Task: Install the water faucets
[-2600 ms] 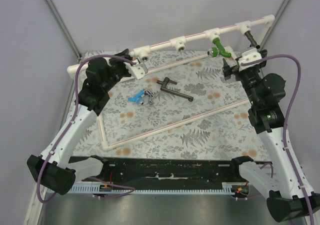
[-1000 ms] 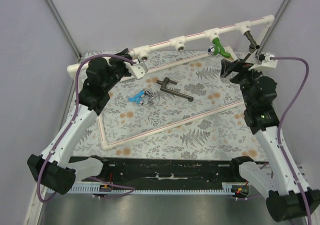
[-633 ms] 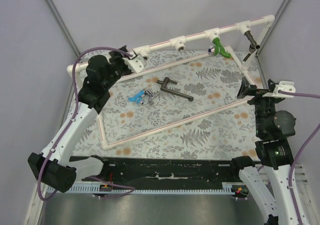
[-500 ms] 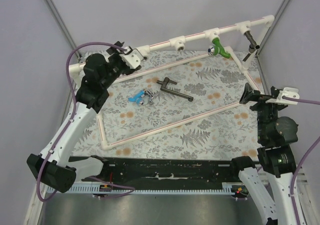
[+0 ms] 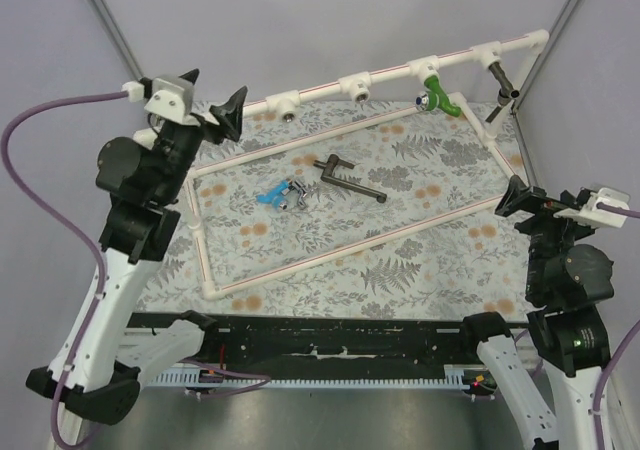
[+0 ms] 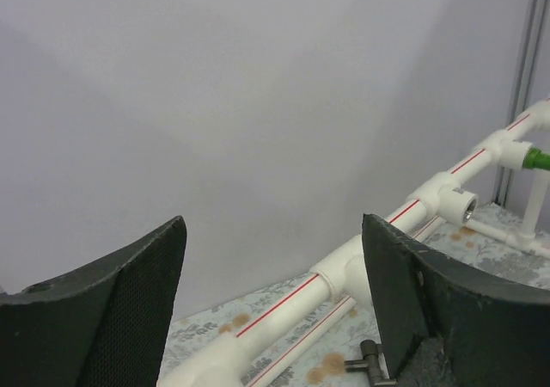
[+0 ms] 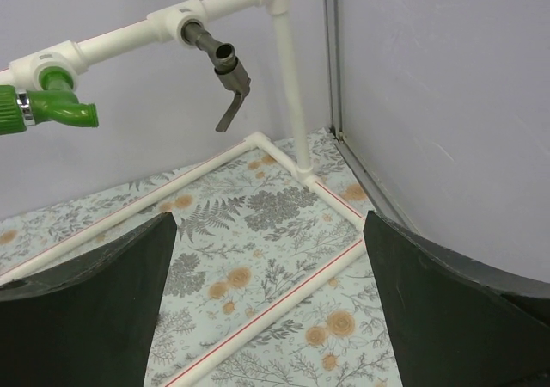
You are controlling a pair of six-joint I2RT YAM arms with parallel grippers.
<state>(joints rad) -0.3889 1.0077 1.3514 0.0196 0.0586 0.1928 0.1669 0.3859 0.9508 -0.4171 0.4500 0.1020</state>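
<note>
A bright green faucet (image 5: 437, 98) (image 7: 43, 112) hangs screwed into the raised white pipe (image 5: 390, 71). To its right, a dark grey faucet (image 5: 498, 76) (image 7: 220, 67) sits in the end fitting. Two faucets lie loose on the floral mat: a silver one with a light blue handle (image 5: 268, 196), and a long dark grey one with a lever (image 5: 350, 178). My left gripper (image 5: 212, 94) (image 6: 273, 224) is raised at the pipe's left end, open and holding nothing. At the right edge my right gripper (image 5: 541, 204) (image 7: 268, 224) is open and holding nothing.
Two white tee fittings (image 5: 288, 103) (image 5: 357, 86) on the pipe have bare threaded mouths. A low white pipe frame (image 5: 330, 253) lies on the mat around the loose faucets. Grey walls and metal corner posts (image 5: 110, 25) close in the back and sides.
My left gripper opened, let go of the left fitting and rose back to the left. My right gripper left the green faucet and drew back toward the near right.
</note>
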